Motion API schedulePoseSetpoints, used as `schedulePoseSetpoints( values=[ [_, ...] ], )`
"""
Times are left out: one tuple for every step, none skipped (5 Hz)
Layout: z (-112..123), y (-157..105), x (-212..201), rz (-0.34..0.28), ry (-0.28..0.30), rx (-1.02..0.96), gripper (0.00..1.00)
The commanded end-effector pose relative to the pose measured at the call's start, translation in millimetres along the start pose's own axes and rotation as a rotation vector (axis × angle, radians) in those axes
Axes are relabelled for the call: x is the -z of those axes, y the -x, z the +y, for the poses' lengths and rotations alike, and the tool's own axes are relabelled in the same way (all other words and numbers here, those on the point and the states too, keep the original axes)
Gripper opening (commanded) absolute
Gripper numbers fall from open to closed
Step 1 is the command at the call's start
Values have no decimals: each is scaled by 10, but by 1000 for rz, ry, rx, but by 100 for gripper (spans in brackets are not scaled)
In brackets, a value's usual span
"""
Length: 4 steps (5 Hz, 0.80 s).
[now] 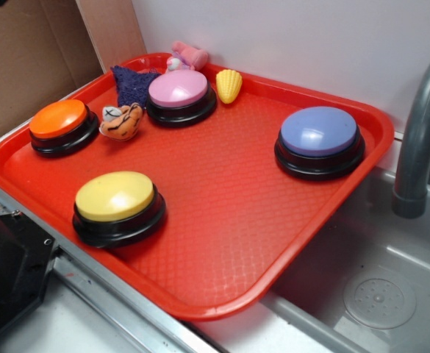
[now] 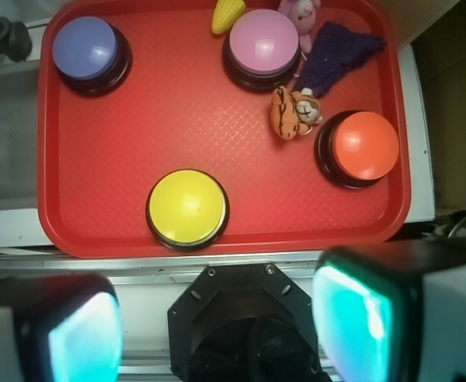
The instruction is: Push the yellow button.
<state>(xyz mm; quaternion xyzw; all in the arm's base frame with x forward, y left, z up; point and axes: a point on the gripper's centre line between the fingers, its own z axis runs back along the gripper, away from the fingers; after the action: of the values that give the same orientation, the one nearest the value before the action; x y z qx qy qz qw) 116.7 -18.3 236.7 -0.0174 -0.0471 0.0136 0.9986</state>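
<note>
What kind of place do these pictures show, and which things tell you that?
Probably a toy kitchen set up for robot tests. A grey sink basin with a curved faucet sits beside a red tray that holds big push buttons, among them the yellow button, and small toys.

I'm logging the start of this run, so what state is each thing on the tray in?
Glossy yellow domed button: unpressed, untouched.
Orange domed button: unpressed.
Pink domed button: unpressed.
Blue-purple domed button: unpressed.
Small yellow corn toy: lying beside the pink button.
Gripper: open, empty.
</note>
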Motion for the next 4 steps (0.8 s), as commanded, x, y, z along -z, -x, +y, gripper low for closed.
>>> schedulePoseSetpoints(
  values=[
    [0,0,0,0,0,0,100],
    [-203,9,509,-10,-15,95,100],
    [-194,73,963,-12,-37,119,100],
    [-136,25,1334,12,-43,91,100]
  ],
)
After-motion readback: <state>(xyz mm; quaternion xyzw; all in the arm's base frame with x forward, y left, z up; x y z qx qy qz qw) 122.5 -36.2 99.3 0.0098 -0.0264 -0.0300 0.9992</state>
